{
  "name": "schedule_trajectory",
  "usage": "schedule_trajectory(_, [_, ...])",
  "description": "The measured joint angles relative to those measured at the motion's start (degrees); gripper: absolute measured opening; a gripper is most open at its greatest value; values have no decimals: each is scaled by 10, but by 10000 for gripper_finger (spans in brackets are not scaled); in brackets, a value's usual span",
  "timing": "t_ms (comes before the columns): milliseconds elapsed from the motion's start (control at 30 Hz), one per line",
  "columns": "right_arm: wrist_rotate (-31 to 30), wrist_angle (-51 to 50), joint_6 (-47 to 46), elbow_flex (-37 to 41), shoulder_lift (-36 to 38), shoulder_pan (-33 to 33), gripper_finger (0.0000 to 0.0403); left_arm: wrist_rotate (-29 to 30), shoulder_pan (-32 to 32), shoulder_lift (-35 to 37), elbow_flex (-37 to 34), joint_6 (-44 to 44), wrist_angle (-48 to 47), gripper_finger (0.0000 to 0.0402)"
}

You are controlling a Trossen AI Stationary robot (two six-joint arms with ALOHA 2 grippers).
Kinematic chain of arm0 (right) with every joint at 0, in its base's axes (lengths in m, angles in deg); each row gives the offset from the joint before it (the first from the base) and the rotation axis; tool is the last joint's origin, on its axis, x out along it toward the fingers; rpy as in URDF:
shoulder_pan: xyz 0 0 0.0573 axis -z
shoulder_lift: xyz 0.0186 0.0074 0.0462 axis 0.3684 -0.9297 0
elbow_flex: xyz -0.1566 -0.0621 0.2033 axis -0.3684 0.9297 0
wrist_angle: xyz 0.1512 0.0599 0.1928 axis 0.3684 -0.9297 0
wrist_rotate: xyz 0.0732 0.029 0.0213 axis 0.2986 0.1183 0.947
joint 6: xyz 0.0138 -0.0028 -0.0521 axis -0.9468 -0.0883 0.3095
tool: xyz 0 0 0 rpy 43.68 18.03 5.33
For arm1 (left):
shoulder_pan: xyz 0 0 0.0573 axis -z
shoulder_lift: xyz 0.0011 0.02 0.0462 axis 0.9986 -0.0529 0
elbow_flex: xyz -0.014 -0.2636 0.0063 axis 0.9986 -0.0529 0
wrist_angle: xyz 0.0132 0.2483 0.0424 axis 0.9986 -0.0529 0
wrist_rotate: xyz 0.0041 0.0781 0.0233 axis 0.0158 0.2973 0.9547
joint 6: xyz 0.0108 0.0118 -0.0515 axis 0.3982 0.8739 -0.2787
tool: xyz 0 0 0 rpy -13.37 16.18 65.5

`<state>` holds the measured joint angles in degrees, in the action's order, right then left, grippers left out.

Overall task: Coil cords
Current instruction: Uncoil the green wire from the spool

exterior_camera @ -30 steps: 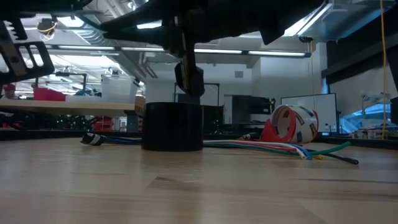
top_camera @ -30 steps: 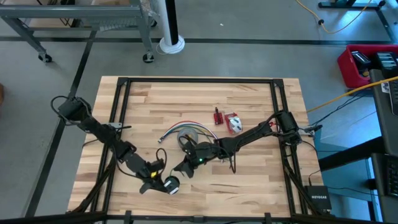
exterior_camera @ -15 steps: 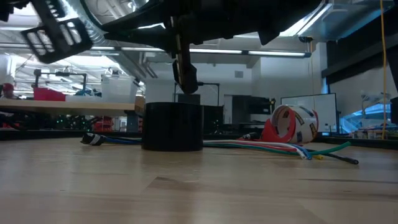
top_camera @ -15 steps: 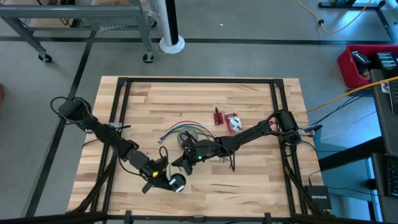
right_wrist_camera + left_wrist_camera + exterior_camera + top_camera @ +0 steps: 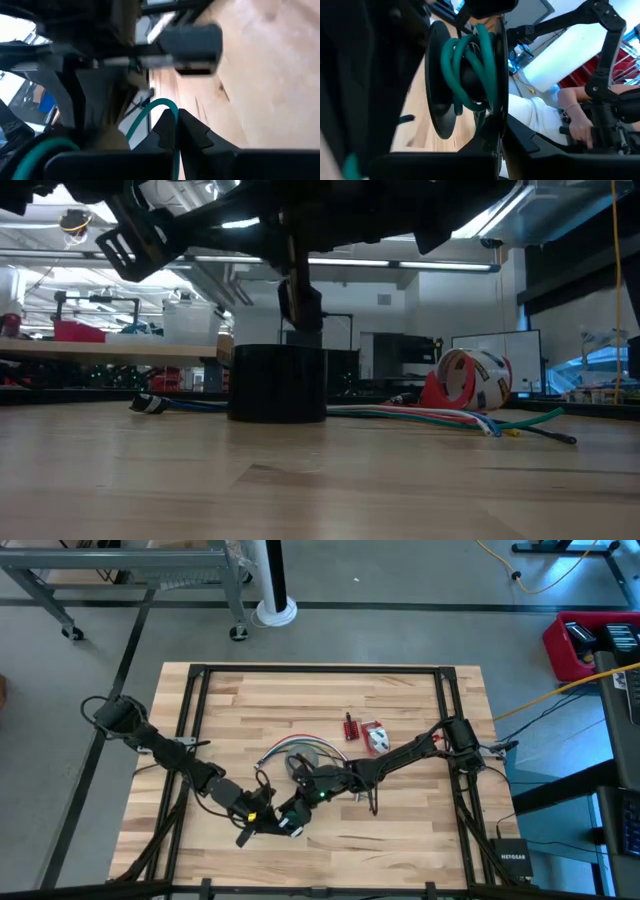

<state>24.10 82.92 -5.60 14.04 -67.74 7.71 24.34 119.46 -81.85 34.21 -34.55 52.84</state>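
Note:
The cord (image 5: 470, 65) is thin and green, wound in a small round bundle on a dark reel (image 5: 440, 100). My left gripper (image 5: 272, 823) is shut on this bundle above the table's near middle. It shows small in the high view (image 5: 288, 827). A loose tail of the cord (image 5: 150, 112) runs to my right gripper (image 5: 297, 808), which is shut on it just beyond the bundle. The two grippers stand close together, tips almost meeting. My left gripper holds the reel with the wound cord by its lower edge (image 5: 487, 117) between its two fingers. The bundle is lifted clear of the table, its flat faces on edge. The exact place of contact is hidden by the gripper's own body. My right gripper pinches the cord's loose tail (image 5: 174, 117) between its two shut fingertips. The cord arcs away from the fingers toward the bundle in a slack curve, clear of the table.
A grey roll of tape (image 5: 305, 758) stands just beyond the grippers, with a fan of coloured cables (image 5: 285, 748) beside it. A red clip (image 5: 351, 726) and a red-and-white tape roll (image 5: 376, 737) lie farther right. In the low view the dark roll (image 5: 277, 383) shows mid-table.
My left gripper has carried the cord bundle toward the table's right and a little toward the far edge, closing in on my right gripper. The bundle stays lifted clear. My right gripper has kept about where it was.

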Motion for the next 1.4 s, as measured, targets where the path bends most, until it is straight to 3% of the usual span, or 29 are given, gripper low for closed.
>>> schedule_trajectory(200, [24, -43, -10, 0, 0, -17, 7, 27, 4, 40, 0, 13, -37, 0])
schedule_trajectory(467, [26, -110, -30, 0, 0, -51, 7, 54, 12, 130, 0, 12, -186, 0])
schedule_trajectory(733, [29, -140, -52, 0, 2, -68, 7, 57, 35, 197, 0, -53, -349, 0])
schedule_trajectory(933, [18, -160, -50, 0, 11, -58, 7, 19, 66, 228, 0, -126, -434, 0])
schedule_trajectory(1233, [-47, -190, 7, 0, 51, -27, 7, -45, 107, 232, 0, -211, -441, 0])
schedule_trajectory(1400, [-100, -179, 29, 0, 66, 6, 7, -47, 120, 232, 0, -186, -382, 0])
